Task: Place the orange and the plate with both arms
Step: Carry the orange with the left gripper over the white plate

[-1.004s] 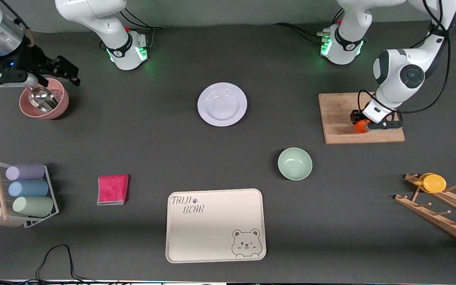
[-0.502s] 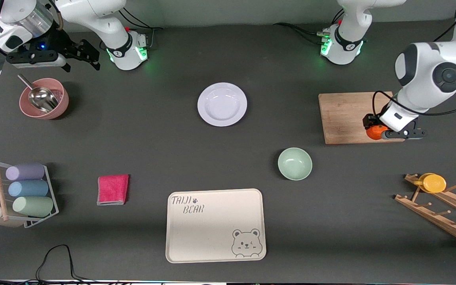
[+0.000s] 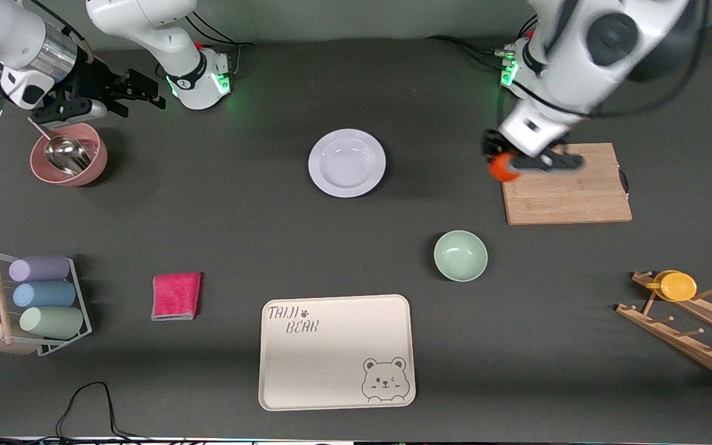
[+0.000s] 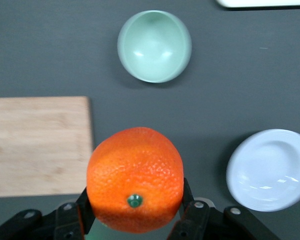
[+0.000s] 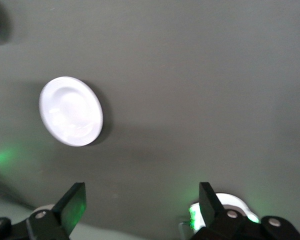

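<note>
Your left pincer (image 3: pixel 512 165) clamps the orange (image 4: pixel 135 179) aloft over the cutting board (image 3: pixel 569 191) edge for carrying; the plate (image 3: pixel 347 162) lies well apart. Your right pincer (image 3: pixel 122 93), fingers apart, waits above the surface (image 3: pixel 238 235).

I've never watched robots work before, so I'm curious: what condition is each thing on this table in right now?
Small round orange: held in the air over the wooden cutting board's edge.
Left gripper: jaws shut on the orange.
Right gripper: jaws open, empty, over the table near the pink bowl.
Pale lavender plate: empty, flat on the table.
Mint-green bowl: empty, upright.
Pink bowl: holds a metal scoop.
</note>
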Controlling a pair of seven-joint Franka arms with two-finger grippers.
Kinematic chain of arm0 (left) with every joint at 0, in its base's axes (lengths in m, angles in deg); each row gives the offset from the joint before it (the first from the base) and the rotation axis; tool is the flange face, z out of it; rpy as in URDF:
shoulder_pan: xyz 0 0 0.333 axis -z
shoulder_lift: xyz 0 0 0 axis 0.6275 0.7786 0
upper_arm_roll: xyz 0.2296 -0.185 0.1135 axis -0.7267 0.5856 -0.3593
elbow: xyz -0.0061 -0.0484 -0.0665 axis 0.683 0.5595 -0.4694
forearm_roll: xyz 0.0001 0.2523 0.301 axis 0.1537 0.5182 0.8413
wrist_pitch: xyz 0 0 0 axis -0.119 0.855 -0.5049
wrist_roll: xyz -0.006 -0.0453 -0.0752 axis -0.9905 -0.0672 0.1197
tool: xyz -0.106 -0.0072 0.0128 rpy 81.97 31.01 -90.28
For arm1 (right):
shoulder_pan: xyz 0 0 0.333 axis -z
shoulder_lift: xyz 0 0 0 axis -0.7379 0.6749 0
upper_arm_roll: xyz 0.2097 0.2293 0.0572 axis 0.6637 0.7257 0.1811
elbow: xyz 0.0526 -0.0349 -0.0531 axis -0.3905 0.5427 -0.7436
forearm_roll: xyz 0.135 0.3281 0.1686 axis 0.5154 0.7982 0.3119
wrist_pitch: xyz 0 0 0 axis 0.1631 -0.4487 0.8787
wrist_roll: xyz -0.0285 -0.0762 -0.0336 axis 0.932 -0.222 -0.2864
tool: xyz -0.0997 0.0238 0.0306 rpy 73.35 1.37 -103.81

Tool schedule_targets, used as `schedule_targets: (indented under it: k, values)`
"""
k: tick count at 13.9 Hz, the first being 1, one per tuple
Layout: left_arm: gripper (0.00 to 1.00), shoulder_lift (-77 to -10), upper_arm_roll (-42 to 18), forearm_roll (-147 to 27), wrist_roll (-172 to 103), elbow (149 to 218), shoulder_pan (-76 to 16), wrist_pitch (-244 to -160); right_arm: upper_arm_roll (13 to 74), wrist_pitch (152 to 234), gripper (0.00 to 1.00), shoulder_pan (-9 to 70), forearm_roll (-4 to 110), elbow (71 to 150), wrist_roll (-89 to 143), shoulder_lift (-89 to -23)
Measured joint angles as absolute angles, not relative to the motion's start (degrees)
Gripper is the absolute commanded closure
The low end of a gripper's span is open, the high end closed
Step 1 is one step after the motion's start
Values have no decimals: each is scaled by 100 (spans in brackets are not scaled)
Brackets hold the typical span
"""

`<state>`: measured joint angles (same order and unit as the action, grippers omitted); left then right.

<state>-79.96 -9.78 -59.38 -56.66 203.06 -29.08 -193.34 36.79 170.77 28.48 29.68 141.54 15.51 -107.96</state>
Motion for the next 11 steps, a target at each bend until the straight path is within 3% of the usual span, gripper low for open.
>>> schedule_targets:
  k: [5,11]
  values:
    - [100,-7907,588,-6107,-7476,19648,-2796,-19215,3340,17865,0,2847,4091,15166,2707,-10733]
    - [100,-7112,1688,-5642,-9128,19569,-2737,-19932,2818,18255,0,2846,5432,15901,3959,-10260]
